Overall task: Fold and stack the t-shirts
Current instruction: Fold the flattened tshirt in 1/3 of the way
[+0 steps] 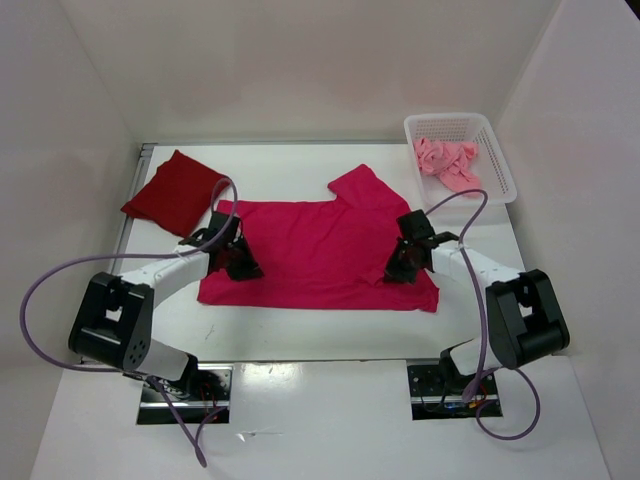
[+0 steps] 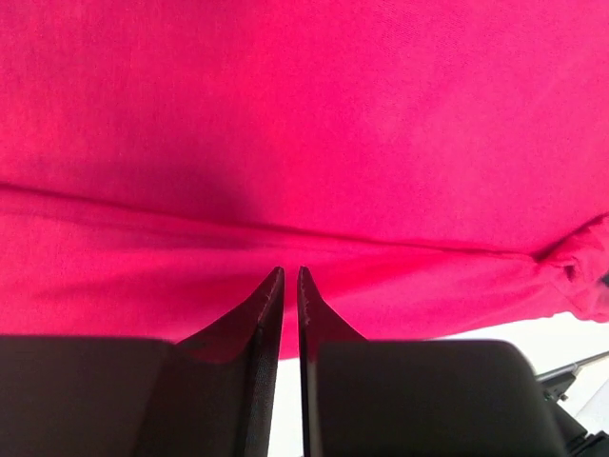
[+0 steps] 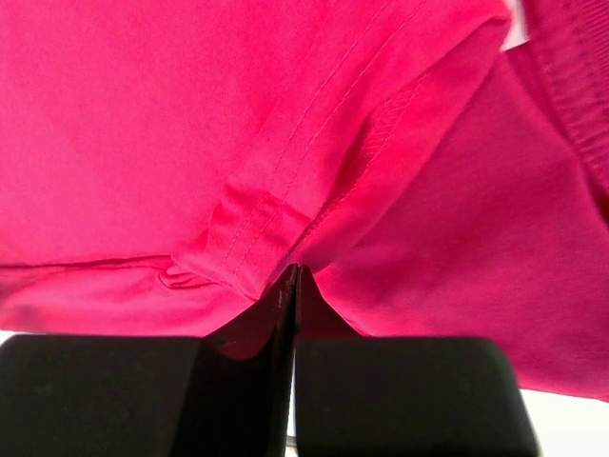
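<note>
Nearest, the left gripper [image 2: 290,278] is seen closed to a thin slit near the front edge of the magenta t-shirt [image 1: 320,250]. The right gripper [image 3: 295,274] is pressed together on a bunched sleeve seam at the shirt's right edge. The shirt is spread flat on the table [image 1: 300,330]. For a clean fold, both held parts would best be lifted level, kept taut and carried across together. How much cloth is caught in the left jaws cannot be made out. Farther back, the dark red t-shirt [image 1: 175,192] lies folded at far left. The salmon t-shirt [image 1: 445,163] is crumpled in the white basket [image 1: 503,165], its shape hard to read.
</note>
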You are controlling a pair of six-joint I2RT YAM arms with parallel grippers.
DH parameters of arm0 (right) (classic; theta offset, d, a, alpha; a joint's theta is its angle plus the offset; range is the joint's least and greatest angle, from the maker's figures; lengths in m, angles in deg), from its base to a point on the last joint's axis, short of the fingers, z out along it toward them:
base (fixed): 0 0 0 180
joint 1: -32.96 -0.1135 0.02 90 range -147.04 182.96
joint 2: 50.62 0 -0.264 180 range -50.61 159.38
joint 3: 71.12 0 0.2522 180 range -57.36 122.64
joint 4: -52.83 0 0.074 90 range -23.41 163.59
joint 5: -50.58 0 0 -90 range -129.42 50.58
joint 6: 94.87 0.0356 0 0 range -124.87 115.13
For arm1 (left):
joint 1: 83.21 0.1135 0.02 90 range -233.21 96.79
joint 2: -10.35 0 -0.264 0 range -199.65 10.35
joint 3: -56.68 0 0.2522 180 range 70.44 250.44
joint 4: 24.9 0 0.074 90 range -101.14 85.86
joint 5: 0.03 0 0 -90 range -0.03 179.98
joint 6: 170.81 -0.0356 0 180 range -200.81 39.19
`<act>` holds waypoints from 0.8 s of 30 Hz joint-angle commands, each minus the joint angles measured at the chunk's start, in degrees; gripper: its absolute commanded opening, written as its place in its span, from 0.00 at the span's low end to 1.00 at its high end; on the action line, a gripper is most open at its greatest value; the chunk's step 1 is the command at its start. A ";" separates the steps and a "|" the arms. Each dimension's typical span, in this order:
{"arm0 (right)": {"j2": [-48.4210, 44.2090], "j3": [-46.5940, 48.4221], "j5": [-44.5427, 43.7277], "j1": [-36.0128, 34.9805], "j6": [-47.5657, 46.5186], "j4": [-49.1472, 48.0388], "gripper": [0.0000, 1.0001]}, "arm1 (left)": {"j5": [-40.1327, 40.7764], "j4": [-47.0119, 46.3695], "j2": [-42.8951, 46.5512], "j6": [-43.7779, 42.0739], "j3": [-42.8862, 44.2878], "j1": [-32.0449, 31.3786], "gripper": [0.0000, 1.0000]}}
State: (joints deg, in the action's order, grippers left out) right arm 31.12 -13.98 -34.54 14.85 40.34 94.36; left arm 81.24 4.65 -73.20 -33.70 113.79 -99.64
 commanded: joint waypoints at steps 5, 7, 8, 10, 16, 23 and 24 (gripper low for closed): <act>-0.80 -3.21 -2.25 -2.90 2.60 -0.44 0.00 | 1.35 -0.59 6.38 1.32 -2.65 0.17 0.18; 0.71 -2.51 -1.63 -2.90 2.60 -0.44 0.00 | 1.35 -0.59 6.38 1.32 -3.27 0.17 0.18; 1.23 -1.98 -1.63 -2.90 2.60 -0.44 0.00 | 0.83 -0.59 6.38 1.32 -3.28 0.17 0.18; 0.71 -1.98 -1.63 -2.90 2.60 -0.44 0.00 | 0.82 -0.59 6.38 1.84 -3.80 0.17 0.18; 5.62 1.26 -1.63 -2.90 2.07 -3.42 0.00 | 0.82 -1.73 6.38 2.37 -4.94 0.17 0.19; 13.96 13.38 0.37 -2.90 2.07 -5.44 0.00 | 0.82 -1.73 6.90 2.37 -4.95 0.17 0.19; 14.94 14.71 0.39 -2.90 2.07 -5.97 0.00 | 0.82 -1.12 6.91 2.37 -4.95 0.17 0.20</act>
State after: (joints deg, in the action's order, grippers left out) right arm 43.75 -4.89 -34.40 12.32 42.26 92.96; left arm 81.83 4.21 -67.63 -32.34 109.40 -99.64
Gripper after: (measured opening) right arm 0.001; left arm 0.200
